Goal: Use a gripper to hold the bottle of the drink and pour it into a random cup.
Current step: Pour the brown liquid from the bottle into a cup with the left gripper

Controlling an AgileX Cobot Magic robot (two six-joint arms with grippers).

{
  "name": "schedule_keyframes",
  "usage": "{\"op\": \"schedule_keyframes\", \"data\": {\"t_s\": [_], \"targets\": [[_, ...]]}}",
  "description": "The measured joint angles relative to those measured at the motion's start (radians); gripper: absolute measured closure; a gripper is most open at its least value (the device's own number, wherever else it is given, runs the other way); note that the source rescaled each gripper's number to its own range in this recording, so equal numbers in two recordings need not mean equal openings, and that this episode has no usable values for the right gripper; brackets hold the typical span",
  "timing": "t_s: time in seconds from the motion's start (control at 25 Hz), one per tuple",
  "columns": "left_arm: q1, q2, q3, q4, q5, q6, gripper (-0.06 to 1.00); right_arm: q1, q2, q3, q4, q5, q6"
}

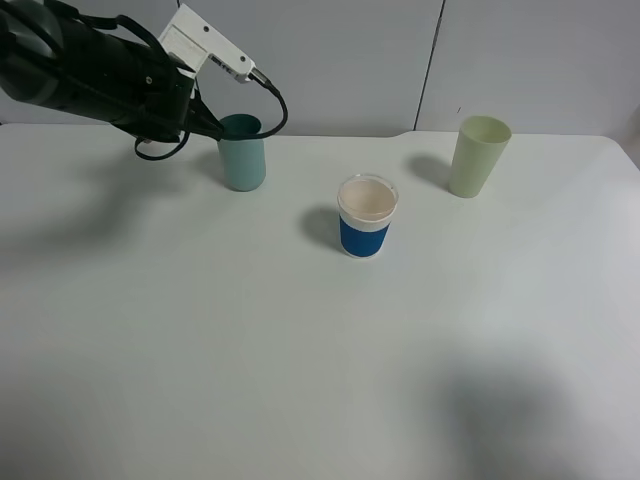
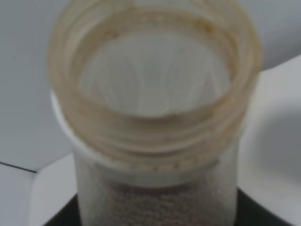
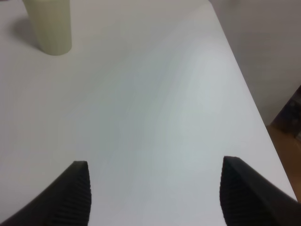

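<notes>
Left claw was clamped on the bottle, whose open neck filled the wrist view; from above, the arm hid the bottle. It hung at the far left, right at the rim of the teal cup, apparently tipped there so the drink would fall inside, though no liquid could be made out. Idle, the right claw gaped over the bench. Three cups stood there: the teal one, a blue-banded one and a pale green one. There was one bottle.
</notes>
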Motion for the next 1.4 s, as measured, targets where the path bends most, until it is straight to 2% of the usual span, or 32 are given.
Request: {"op": "schedule_keyframes", "data": {"t_s": [0.2, 0.72, 1.12, 1.4], "targets": [[-0.009, 0.049, -0.025, 0.009, 0.009, 0.103, 0.94, 0.0, 0.0, 0.0, 0.0, 0.0, 0.0], [-0.009, 0.114, -0.091, 0.001, 0.075, 0.164, 0.94, 0.0, 0.0, 0.0, 0.0, 0.0, 0.0], [-0.035, 0.2, -0.182, 0.004, 0.129, 0.266, 0.94, 0.0, 0.0, 0.0, 0.0, 0.0, 0.0], [-0.043, 0.217, -0.197, 0.047, 0.158, 0.331, 0.94, 0.0, 0.0, 0.0, 0.0, 0.0, 0.0]]}}
